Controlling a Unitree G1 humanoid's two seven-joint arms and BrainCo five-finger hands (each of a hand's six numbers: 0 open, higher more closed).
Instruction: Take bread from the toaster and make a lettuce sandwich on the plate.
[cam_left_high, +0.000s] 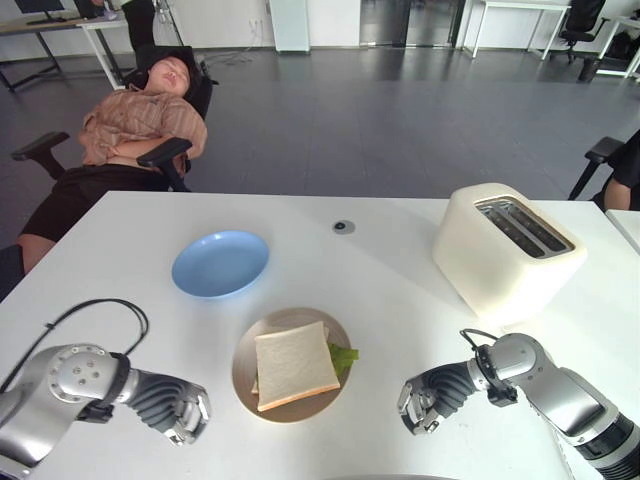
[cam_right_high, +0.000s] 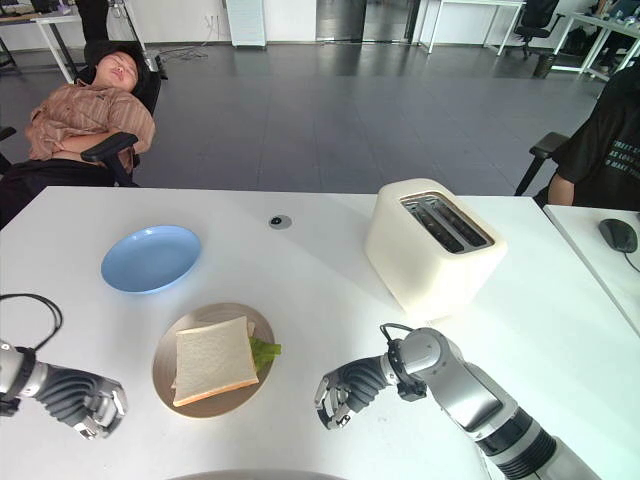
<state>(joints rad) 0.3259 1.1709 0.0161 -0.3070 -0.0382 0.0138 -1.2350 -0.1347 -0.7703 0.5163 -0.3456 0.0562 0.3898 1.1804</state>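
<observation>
On the white tabletop (cam_left_high: 400, 270), a finished-looking sandwich sits on a round brown plate (cam_left_high: 243, 375) near the front edge: a slice of white bread (cam_left_high: 293, 362) lies flat on top, with a leaf of green lettuce (cam_left_high: 343, 357) poking out from under its right side. What seems to be a second slice shows at the lower left corner, though the top slice hides most of it. The robot's left hand (cam_left_high: 170, 407) hangs low just left of the plate, fingers curled in and holding nothing. The right hand (cam_left_high: 432, 397) is to the plate's right, likewise curled and gripping nothing. A cream toaster (cam_left_high: 500, 265) stands behind the right hand, its two slots facing up. A light blue plate (cam_left_high: 220, 264) lies behind the sandwich, to the left, with a small round grommet (cam_left_high: 343, 227) farther back.
</observation>
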